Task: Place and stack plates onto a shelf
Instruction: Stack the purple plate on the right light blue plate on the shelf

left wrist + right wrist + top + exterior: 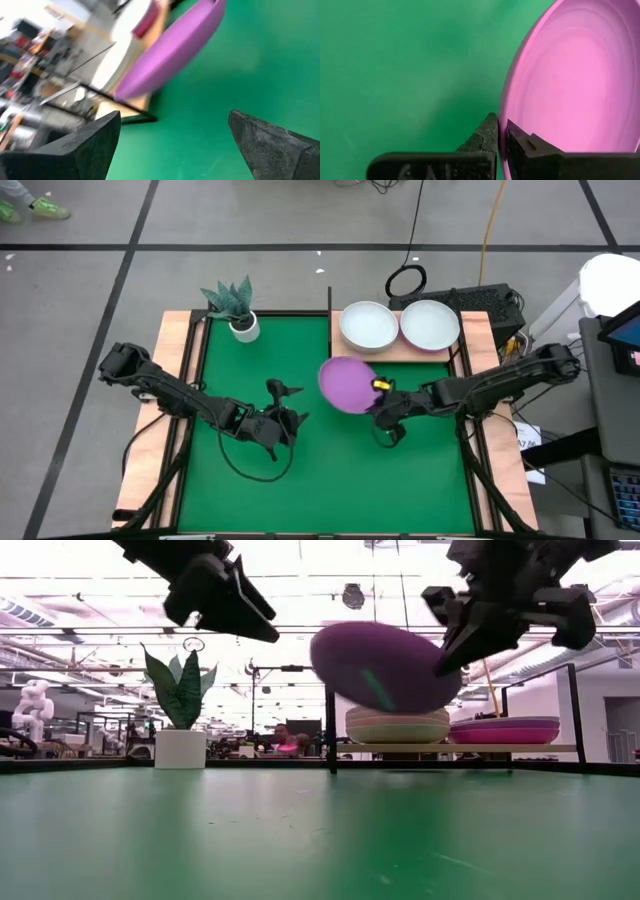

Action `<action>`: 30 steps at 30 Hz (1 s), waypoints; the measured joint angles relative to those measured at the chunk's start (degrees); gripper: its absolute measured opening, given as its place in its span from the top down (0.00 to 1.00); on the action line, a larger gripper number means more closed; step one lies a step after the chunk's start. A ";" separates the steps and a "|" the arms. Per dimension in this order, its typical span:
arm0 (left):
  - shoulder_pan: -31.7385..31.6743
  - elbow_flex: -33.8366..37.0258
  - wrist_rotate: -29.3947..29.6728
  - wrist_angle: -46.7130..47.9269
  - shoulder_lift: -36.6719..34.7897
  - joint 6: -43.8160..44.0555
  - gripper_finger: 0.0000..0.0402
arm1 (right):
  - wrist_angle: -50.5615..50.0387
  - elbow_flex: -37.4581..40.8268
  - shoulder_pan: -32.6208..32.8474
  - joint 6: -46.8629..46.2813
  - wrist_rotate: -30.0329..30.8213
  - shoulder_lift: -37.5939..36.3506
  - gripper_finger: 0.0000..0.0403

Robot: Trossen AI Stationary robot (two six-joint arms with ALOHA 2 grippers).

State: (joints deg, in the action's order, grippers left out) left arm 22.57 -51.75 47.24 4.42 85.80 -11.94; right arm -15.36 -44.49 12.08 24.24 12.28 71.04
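The flat green mat (330,470) covers the table, and above it the right gripper (380,392) pinches the rim of one smooth, round purple plate (346,384), holding it tilted in the air. Just beside it, the left gripper (290,402) hangs with its two dark fingers wide apart, holding nothing. Farther back, the pale wooden shelf (395,352) holds two stacks of round plates (368,325), with one leafy plant in a white pot (244,327) near its black post.
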 joint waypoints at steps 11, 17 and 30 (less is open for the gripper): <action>-3.75 0.00 3.76 0.45 0.00 12.45 0.07 | -12.69 -2.61 -5.87 -1.04 11.38 -12.02 1.00; -6.57 0.00 -1.58 0.56 0.00 15.86 0.07 | -21.24 -8.63 -13.43 -0.76 11.75 -12.40 1.00; -9.20 0.00 -2.73 1.40 0.00 18.93 0.07 | -31.74 -12.83 -29.89 -1.50 11.00 -9.87 0.99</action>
State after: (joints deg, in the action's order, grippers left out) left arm 13.37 -51.75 44.51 5.82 85.80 6.99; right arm -47.10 -57.32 -17.81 22.74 23.28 61.17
